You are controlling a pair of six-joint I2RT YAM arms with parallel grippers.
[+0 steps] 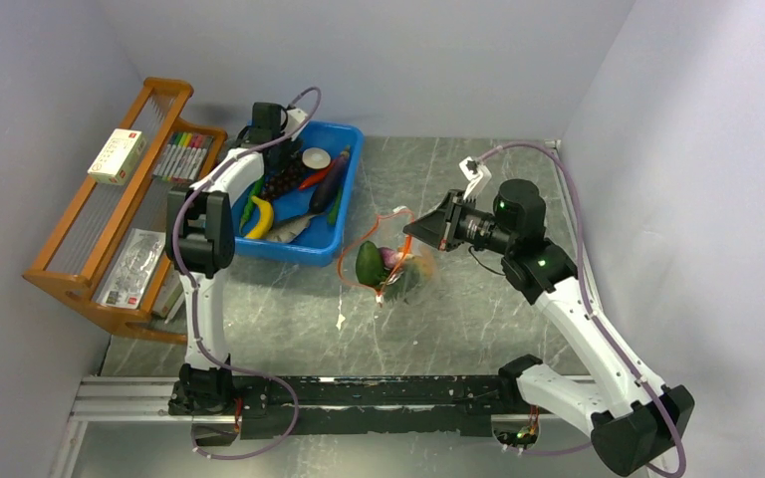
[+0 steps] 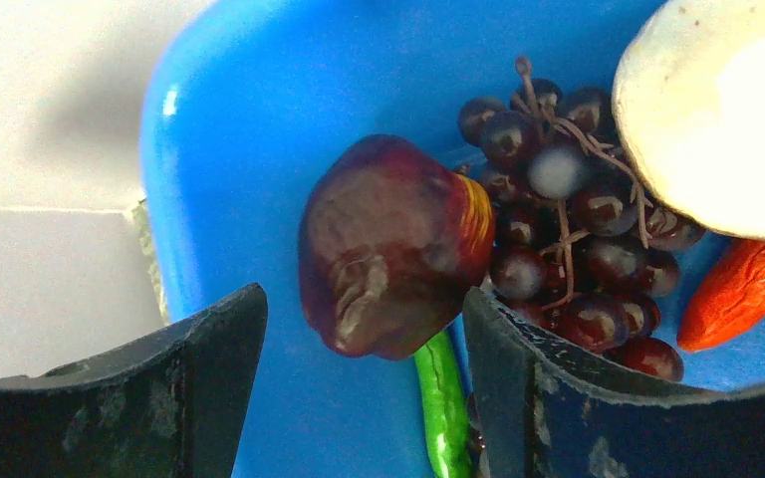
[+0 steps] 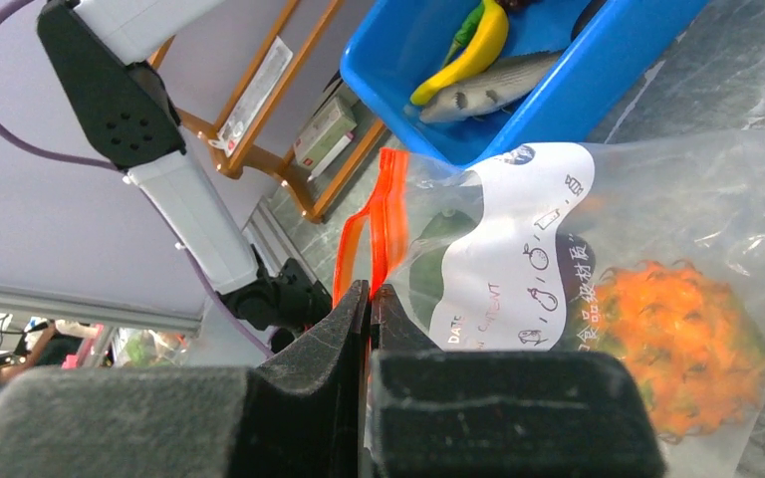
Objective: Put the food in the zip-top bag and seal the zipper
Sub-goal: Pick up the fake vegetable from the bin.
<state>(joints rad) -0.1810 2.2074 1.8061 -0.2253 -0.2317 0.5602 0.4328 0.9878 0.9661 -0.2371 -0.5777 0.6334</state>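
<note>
The zip-top bag [image 1: 383, 264] stands on the table, its mouth open. My right gripper [image 1: 423, 231] is shut on the zipper [image 3: 386, 224] at the bag's mouth and holds it up. Inside the bag are the orange pineapple [image 3: 679, 344] and a green piece [image 1: 368, 261]. My left gripper [image 1: 271, 159] is open, down in the blue bin [image 1: 344, 214]. In the left wrist view the left gripper [image 2: 364, 304] has a dark red round fruit [image 2: 388, 244] between its fingers, not clasped. The grapes [image 2: 573, 224] and the white-faced round piece [image 2: 727, 110] lie just right of it.
The bin also holds a green chili [image 2: 445, 408], a red chili [image 2: 742, 289], a banana [image 3: 468, 45], a fish [image 3: 488, 95] and the eggplant [image 1: 331, 179]. A wooden rack [image 1: 110, 214] with marker pens [image 1: 184, 154] stands at the left wall. Walls close in at the back and right.
</note>
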